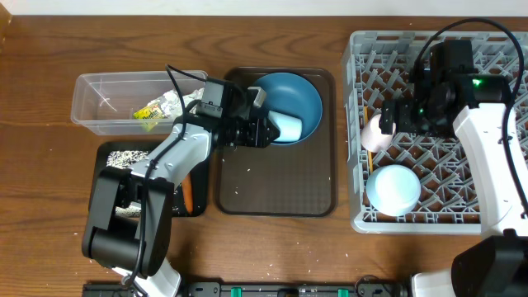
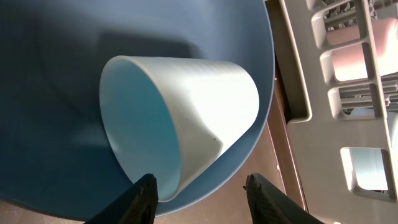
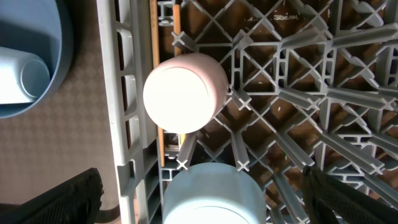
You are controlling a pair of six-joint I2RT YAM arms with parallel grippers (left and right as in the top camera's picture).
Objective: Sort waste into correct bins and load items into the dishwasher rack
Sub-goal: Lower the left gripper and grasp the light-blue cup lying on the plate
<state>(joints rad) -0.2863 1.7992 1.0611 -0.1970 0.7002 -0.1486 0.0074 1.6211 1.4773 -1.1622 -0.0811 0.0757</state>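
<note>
A light-blue cup [image 2: 186, 106] lies on its side on the dark-blue plate [image 1: 307, 95], its mouth toward my left gripper [image 2: 200, 185]. That gripper is open, and the cup's lower rim sits just inside its left finger, with the right finger well clear. My right gripper [image 3: 205, 199] hangs open and empty above the grey dishwasher rack [image 1: 495, 219]. In the rack a pale pink cup [image 3: 183, 92] and a light-blue bowl [image 3: 211, 193] stand upside down, with a wooden chopstick [image 3: 176, 22] beside them. The clear tub [image 1: 99, 103] holds the wrapper [image 1: 157, 109]. The black tray [image 1: 111, 150] holds rice [image 1: 124, 157] and a carrot piece [image 1: 187, 191].
The plate rests at the far end of a brown serving tray [image 1: 276, 181], which has a few rice grains on it. The rack's grey side wall [image 2: 298, 74] runs close along the tray's right edge.
</note>
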